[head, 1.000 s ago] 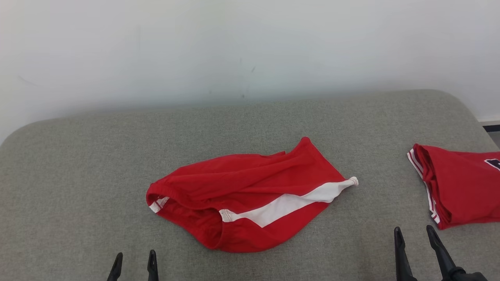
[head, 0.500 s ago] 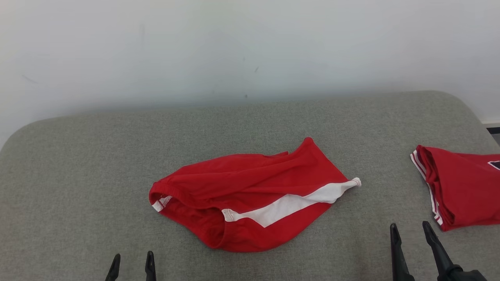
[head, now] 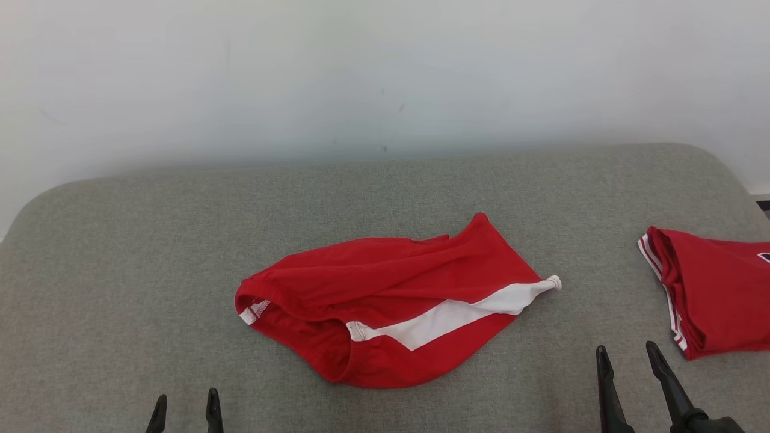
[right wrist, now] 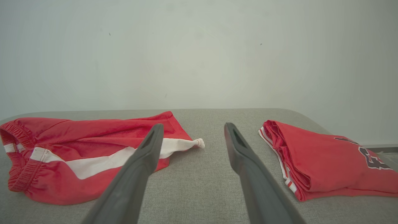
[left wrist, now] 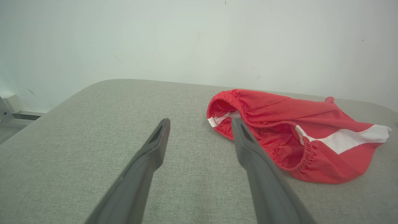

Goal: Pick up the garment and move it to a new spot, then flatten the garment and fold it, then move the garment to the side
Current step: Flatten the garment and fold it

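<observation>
Head view, crumpled red mesh shorts (head: 385, 307), grey woven cushion (head: 120, 270)

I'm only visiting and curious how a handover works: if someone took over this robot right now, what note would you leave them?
Left gripper: open, empty, at the near edge, short of the waistband.
Right gripper: open, empty, near edge, between the two garments.
Red shorts: crumpled in the middle of the grey cushion, white stripe showing, waistband toward the robot's left.
Folded red jersey: at the far right, apart from the shorts.
Done: nothing on the shorts yet.
Left: pick up, move, flatten, fold, set aside.
</observation>
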Controlling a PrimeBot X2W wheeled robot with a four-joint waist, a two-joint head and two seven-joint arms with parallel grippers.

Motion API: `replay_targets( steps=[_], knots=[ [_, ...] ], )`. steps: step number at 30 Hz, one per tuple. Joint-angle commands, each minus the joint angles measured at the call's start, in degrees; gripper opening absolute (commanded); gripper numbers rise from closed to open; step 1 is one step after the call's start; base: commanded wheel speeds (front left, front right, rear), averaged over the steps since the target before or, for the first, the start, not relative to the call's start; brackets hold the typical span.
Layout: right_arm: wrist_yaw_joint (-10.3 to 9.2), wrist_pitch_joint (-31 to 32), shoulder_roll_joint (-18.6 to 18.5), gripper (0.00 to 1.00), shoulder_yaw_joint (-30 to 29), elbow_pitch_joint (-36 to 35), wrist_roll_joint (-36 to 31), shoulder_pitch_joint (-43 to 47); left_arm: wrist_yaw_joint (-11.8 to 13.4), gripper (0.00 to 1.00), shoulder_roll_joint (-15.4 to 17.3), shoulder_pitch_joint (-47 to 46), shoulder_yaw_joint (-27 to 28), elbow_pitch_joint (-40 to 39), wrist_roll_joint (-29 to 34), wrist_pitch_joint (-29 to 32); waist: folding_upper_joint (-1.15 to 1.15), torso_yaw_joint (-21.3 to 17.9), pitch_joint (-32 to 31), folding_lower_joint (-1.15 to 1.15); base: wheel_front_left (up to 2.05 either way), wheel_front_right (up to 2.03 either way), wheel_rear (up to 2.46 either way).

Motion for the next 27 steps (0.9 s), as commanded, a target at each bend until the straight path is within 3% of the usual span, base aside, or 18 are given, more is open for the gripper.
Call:
replay_targets(
  steps=[1,15,22,27],
  knots=[
    [-0.16,0.00,-0.03,1.00,0.11,0.06,0.08,0.19,0.03,1.00,-0.05,0.37,0.15,0.03,-0.06,-0.16,0.00,0.05,0.01,-0.01,0.00,0.00,0.00],
    [-0.16,0.00,-0.02,1.00,-0.16,1.68,-0.27,-1.67,-1.35,1.00,-0.05,-2.18,-1.77,1.58,0.21,-0.15,0.00,-0.39,0.58,-0.01,0.00,0.00,0.00],
    [-0.16,0.23,-0.04,1.00,1.40,7.67,-3.04,-7.66,-3.58,1.00,0.01,-10.07,-7.68,10.10,0.12,0.84,0.00,-1.25,2.34,-0.01,0.00,0.00,0.00],
    [-0.16,5.54,-0.20,1.00,1.41,13.67,-4.01,-15.23,-4.13,1.00,0.00,-18.12,-12.25,16.92,-2.30,5.71,0.00,-2.38,4.82,-0.01,0.00,0.00,0.00]
  ],
)
